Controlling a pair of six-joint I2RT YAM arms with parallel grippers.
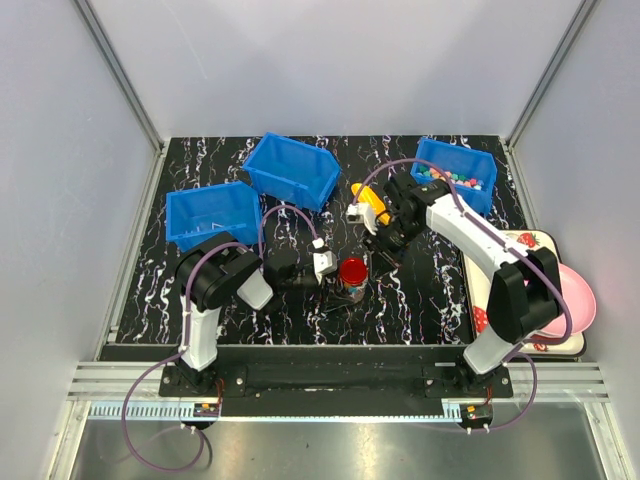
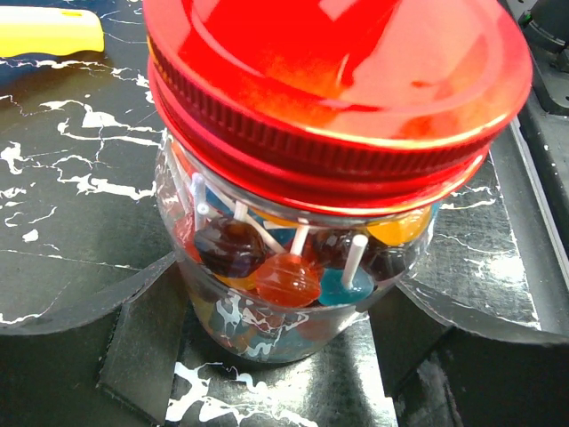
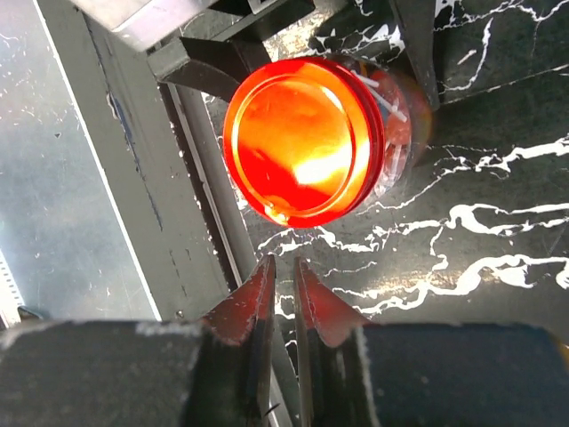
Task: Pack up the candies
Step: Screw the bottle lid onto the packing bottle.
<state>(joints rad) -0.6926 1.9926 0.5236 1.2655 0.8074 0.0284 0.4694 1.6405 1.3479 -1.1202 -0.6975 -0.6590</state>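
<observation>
Packed candies (image 2: pixel 284 276): glossy round lollipops, amber, blue and dark purple, on thin white sticks, inside clear glass jar (image 2: pixel 222 338), centre of left wrist view. Jar upright on black white-veined table (image 2: pixel 71 196), capped with shiny red ribbed lid (image 2: pixel 338 80). My left gripper (image 2: pixel 289 356) clasps jar, matte black fingers pressed against both sides of glass. My right gripper (image 3: pixel 283 276) hovers near lid, apart from it, pinched almost together, holding nothing. Smooth yellow scoop (image 2: pixel 49 31) upper left. More small candies in blue plastic bin (image 1: pixel 457 170), upper right of top view.
</observation>
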